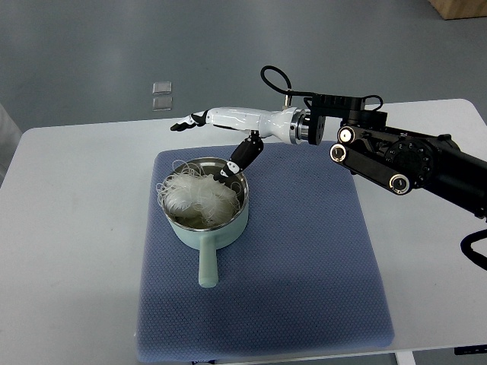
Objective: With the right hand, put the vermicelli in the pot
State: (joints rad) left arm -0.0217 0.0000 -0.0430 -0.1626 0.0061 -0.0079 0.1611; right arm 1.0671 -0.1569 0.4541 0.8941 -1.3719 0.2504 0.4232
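A pale green pot [208, 231] with a short handle toward the front stands on a blue mat [304, 258]. A tangle of white vermicelli [194, 195] lies inside it, with some strands hanging over the left rim. My right hand [209, 141] comes in from the right and hovers just behind and above the pot. Its fingers [186, 124] are stretched out to the left, and the thumb [240, 160] points down at the pot's back rim. The hand holds nothing. The left arm is out of view.
The mat lies on a white table [68, 243]. My black right forearm [403, 160] crosses the table's back right. Two small square marks [161, 94] sit on the grey floor behind the table.
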